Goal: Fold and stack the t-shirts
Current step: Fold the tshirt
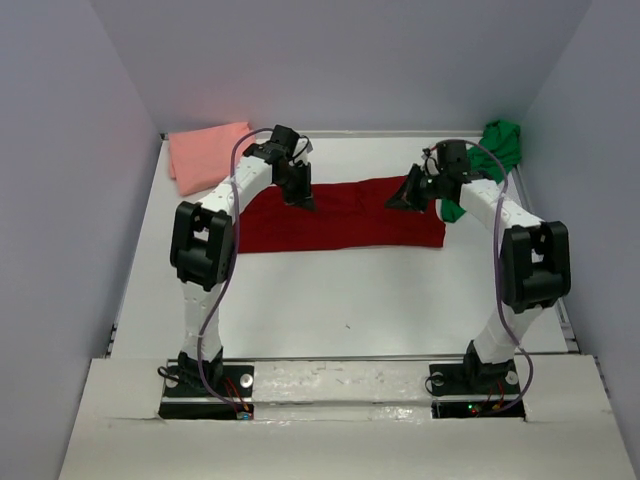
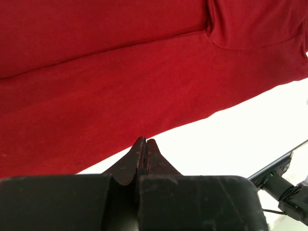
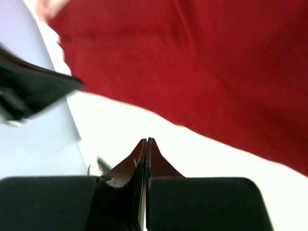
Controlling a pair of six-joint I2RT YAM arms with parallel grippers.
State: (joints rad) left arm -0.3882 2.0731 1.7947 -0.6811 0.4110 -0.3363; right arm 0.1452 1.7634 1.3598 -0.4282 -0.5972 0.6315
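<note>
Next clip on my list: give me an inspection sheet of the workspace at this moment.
Surface: white table.
Job's things: dark red t-shirt laid flat mid-table as a long band; salmon pink t-shirt at the far left corner; green t-shirt bunched at the far right corner; none stacked.
Clutter: nothing seen.
Grippers: left gripper and right gripper in the air above the red shirt, jaws shut; whether cloth is pinched is unclear.
Cables: purple cable along each arm.
Surroundings: plain grey walls on three sides.
</note>
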